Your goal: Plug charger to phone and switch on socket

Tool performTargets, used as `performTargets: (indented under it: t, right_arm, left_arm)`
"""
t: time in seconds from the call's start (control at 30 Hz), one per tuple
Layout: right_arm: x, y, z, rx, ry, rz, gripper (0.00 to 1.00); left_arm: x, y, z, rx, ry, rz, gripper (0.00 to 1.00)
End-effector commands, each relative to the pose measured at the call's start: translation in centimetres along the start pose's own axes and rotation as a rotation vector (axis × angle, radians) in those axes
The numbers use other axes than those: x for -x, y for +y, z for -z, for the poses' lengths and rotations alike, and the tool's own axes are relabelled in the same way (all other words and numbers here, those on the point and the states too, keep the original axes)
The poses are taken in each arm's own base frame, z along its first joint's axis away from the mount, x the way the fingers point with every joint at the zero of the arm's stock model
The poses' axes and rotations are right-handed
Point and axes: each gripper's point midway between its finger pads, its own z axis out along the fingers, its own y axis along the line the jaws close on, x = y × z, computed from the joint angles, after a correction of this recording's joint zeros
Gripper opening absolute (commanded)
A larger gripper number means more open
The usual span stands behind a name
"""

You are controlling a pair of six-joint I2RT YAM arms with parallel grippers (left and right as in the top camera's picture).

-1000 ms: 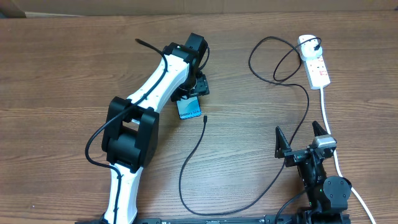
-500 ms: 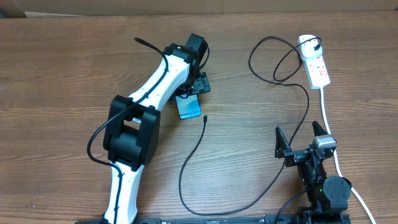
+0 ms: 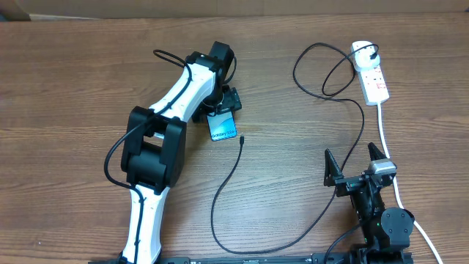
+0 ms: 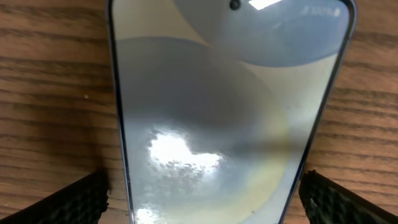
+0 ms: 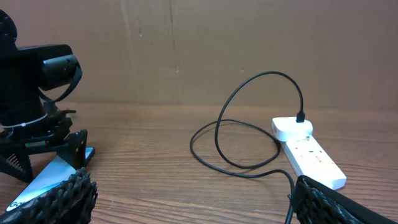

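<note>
The phone (image 3: 223, 126) lies flat on the wooden table with its blue screen up; in the left wrist view its glossy screen (image 4: 230, 118) fills the frame. My left gripper (image 3: 222, 103) is open, its fingers either side of the phone's far end, a gap showing on one side only. The charger's black cable (image 3: 227, 183) runs from its small connector tip (image 3: 240, 139), just right of the phone, in a loop to its plug in the white socket (image 3: 370, 72) at the far right. My right gripper (image 3: 354, 163) is open and empty near the front edge; its view shows the socket (image 5: 309, 152).
The socket's thick white cord (image 3: 388, 150) runs down the right side past my right arm. The cable loops over the table in front of the socket (image 5: 242, 143). A brown cardboard wall (image 5: 199, 50) stands behind the table.
My left arm has shifted slightly left and its gripper turned a little over the phone's far end. The phone, the cable and the right arm have not moved.
</note>
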Motion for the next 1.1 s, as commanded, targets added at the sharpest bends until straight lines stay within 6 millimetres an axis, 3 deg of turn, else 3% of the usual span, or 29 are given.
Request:
performTargets:
  t: [0.0,0.2,0.3,0.47,0.87,1.07]
  right_arm:
    - [-0.21,-0.08,-0.02,-0.006,-0.003,0.005,1.00]
    - [-0.21,-0.08,-0.02,-0.006,-0.003,0.005,1.00]
    - [-0.21,-0.08,-0.02,-0.006,-0.003,0.005,1.00]
    - [-0.21,-0.08,-0.02,-0.006,-0.003,0.005,1.00]
    - [-0.21,-0.08,-0.02,-0.006,-0.003,0.005,1.00]
    - [-0.21,-0.08,-0.02,-0.005,-0.003,0.005,1.00]
  left_arm:
    - [-0.37,-0.06,-1.14,0.032,0.005,-0.034,0.94]
    - [-0.31,0.21,-1.38,0.048,0.002,-0.034,0.88]
    - [-0.27,0.25,-1.38,0.049,0.000,-0.034,0.80]
    - [-0.20,0.22,-1.38,0.049,-0.003,-0.034,0.78]
    - [-0.17,0.16,-1.37,0.046,-0.004,-0.034,0.87]
    - [-0.25,0.18,-1.35,0.046,0.000,-0.034,0.76]
